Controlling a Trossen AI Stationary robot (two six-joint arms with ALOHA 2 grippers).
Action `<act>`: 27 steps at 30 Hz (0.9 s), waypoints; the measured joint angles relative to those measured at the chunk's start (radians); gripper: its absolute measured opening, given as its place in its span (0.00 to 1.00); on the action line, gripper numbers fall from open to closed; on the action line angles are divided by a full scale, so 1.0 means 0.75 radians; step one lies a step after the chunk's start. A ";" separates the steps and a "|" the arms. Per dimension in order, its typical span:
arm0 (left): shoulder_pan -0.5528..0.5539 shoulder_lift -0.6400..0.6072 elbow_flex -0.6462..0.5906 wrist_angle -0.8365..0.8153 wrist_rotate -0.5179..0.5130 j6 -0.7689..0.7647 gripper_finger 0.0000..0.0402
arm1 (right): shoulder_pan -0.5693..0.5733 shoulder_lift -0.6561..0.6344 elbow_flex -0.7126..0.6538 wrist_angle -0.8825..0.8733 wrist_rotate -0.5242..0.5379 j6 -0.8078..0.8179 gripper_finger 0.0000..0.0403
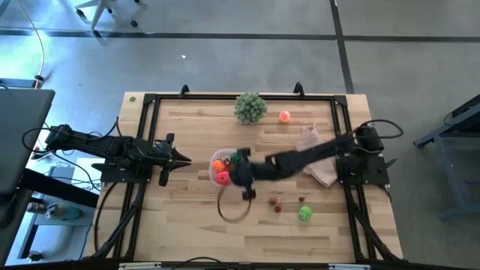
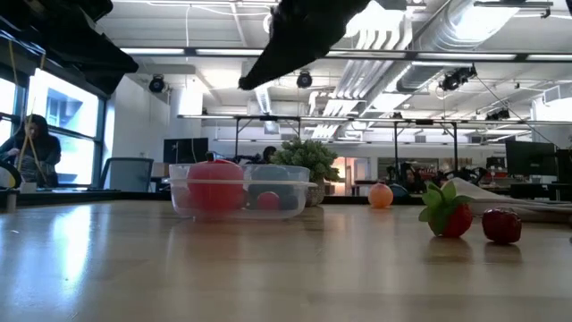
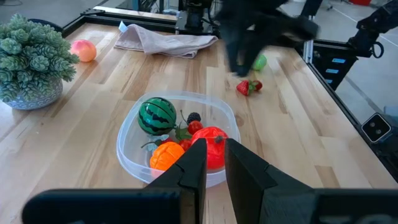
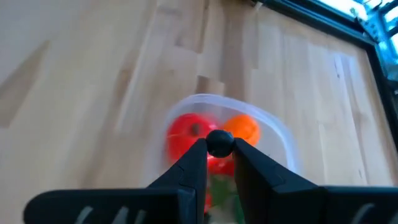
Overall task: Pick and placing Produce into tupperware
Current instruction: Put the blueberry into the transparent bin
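Nearest the low camera, bare tabotop wood aside, a strawberry (image 2: 446, 213) and a red fruit (image 2: 501, 225) lying on the tabletop (image 2: 268, 268). Farther back, the tupperware (image 3: 177, 140) near the middle, already holding a striped green ball (image 3: 156, 116), an orange ball (image 3: 166, 155), a red ball (image 3: 211, 144) and small berries. Directly above it, the right hand (image 4: 219, 149), clamped on a dark berry (image 4: 219, 142). Just beside the tupperware, the left hand (image 3: 213, 163), fingers together, empty. Beyond, a bushy plant (image 1: 250, 107), a peach ball (image 1: 285, 116) and a cloth (image 1: 316, 154).

One clear tupperware (image 3: 127, 146), one bushy green plant (image 3: 31, 56), one cloth (image 3: 165, 42), one striped green ball (image 3: 157, 116), two pincers.
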State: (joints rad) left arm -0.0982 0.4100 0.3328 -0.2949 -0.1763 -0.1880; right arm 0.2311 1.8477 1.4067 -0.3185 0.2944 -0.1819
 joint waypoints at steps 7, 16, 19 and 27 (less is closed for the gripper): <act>0.000 0.000 0.000 0.000 0.000 0.000 0.12 | -0.257 0.025 0.000 0.024 -0.257 -0.011 0.14; 0.000 0.000 0.000 0.000 0.000 0.000 0.12 | -0.328 0.147 0.000 0.084 -0.419 -0.028 0.14; 0.000 0.000 0.000 0.000 0.000 0.000 0.12 | -0.325 0.148 0.000 0.093 -0.427 -0.024 0.14; 0.000 0.000 0.000 0.000 0.000 0.000 0.12 | -0.325 0.148 0.000 0.087 -0.480 0.002 0.14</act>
State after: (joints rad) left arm -0.0982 0.4103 0.3328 -0.2951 -0.1761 -0.1882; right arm -0.0128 1.9583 1.4067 -0.2531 -0.0658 -0.1806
